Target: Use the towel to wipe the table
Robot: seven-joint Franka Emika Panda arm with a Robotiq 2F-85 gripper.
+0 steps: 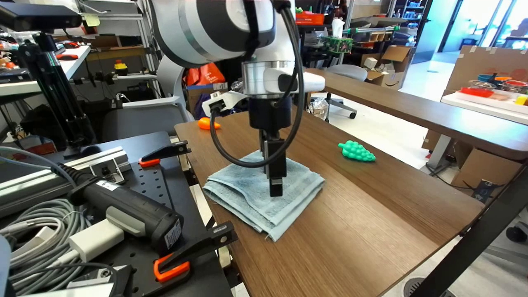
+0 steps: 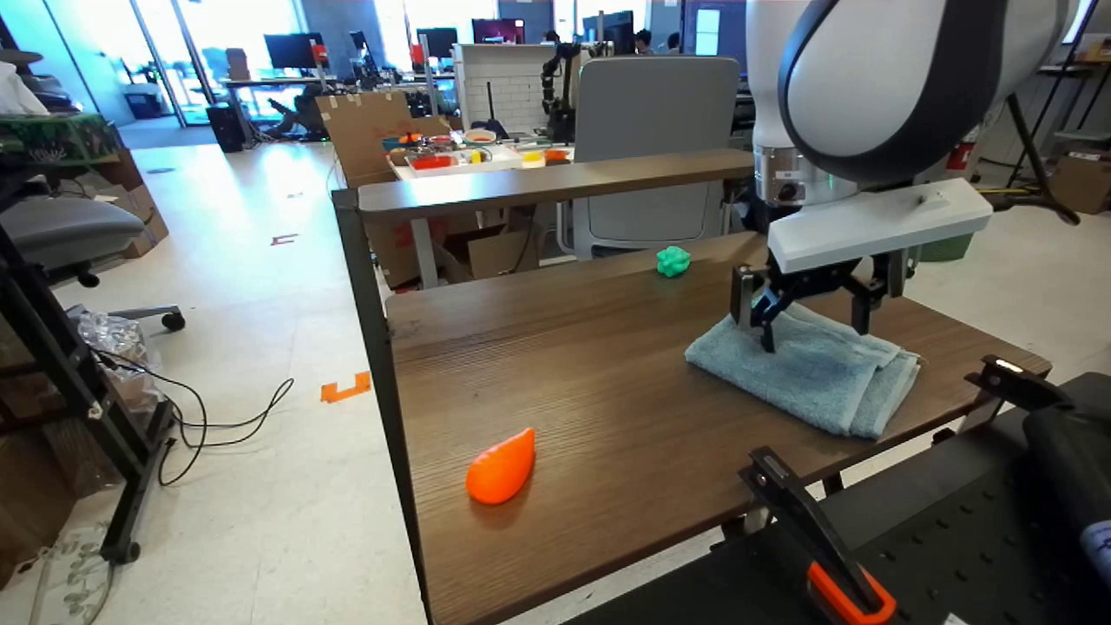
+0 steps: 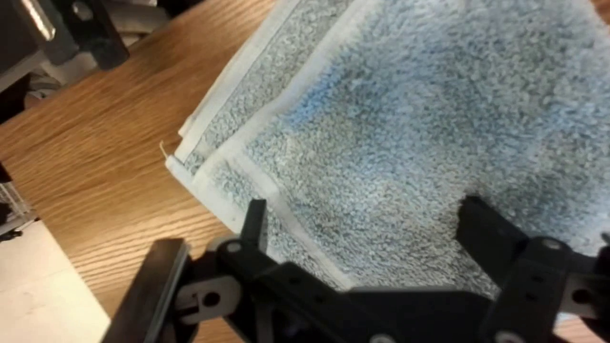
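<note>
The pale grey-blue towel (image 1: 301, 185) lies folded and rumpled on the dark brown wood-grain table (image 1: 371, 222). In an exterior view the towel (image 2: 807, 382) is near the side of the table (image 2: 590, 408) by the black bench. My gripper (image 2: 814, 335) points down over the towel with its fingers spread apart. In the wrist view the gripper (image 3: 364, 205) has only the towel (image 3: 405, 128) below it and nothing between the fingers. One fingertip seems to touch the cloth, but I cannot tell for sure. One towel corner with a loose thread points away from the gripper.
A green grape-like object (image 1: 357, 151) and an orange object (image 2: 502, 469) lie on the table away from the towel. Black and orange clamps (image 1: 196, 251) sit at the bench edge beside the table. The bench holds coiled grey cables (image 1: 45, 239).
</note>
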